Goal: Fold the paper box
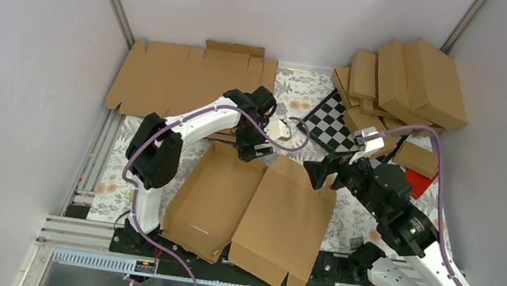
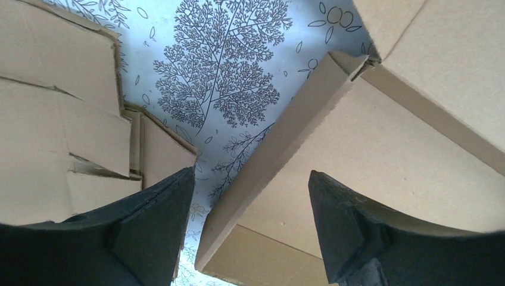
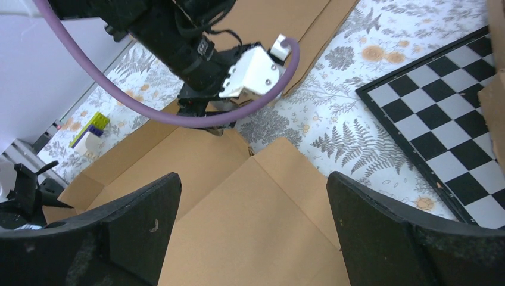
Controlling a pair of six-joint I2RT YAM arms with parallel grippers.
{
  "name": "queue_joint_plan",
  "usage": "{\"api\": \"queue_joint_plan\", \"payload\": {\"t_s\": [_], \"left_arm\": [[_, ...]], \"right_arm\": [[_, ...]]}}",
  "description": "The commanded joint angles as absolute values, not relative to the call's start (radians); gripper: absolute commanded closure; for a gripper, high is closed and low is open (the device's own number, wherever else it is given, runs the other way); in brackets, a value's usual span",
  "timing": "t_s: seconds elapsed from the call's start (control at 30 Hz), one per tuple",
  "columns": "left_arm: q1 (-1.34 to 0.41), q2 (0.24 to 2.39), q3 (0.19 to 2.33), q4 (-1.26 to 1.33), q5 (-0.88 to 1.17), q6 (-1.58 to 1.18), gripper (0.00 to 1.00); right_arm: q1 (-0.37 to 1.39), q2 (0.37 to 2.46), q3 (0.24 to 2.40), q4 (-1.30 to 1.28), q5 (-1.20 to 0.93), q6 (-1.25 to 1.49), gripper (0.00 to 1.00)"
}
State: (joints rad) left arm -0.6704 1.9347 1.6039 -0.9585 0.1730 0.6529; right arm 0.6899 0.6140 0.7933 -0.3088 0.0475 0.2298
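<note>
The paper box (image 1: 250,202) is laid open side up at the near middle of the table (image 1: 301,94), tray left and lid right, its long axis judged near-to-far, leaning slightly right. The left gripper (image 2: 250,179) is spread astride the far wall (image 2: 268,155); the right gripper (image 3: 253,179) is held wide apart above the lid, nothing pinched. If the wall is nipped off-centre, it could be crumpled, or the unweighted box dragged.

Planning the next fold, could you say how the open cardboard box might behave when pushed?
The paper box is creased cardboard, so its panels likely stay stiff while the creases hinge. It looks thin, so probably light and apt to slide on the tablecloth. Its raised wall may buckle if pinched hard.
</note>
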Motion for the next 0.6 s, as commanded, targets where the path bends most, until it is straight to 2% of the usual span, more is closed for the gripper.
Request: {"api": "queue_joint_plan", "payload": {"t_s": [0.0,0.37,0.47,0.57], "left_arm": [[-0.669,1.94,1.62,-0.947,0.153,0.709,0.24],[-0.667,1.946,1.486,-0.842,0.058,0.735,0.39],[-0.667,1.939,1.453,-0.824,0.056,0.734,0.49],[-0.674,1.933,1.44,-0.827,0.086,0.708,0.66]], "right_arm": [[0.686,0.564,0.782,-0.306,0.117,0.21,0.0],[0.687,0.542,0.772,-0.291,0.08,0.205,0.01],[0.686,0.535,0.768,-0.292,0.085,0.208,0.0],[0.687,0.521,0.759,-0.292,0.094,0.212,0.0]]}}
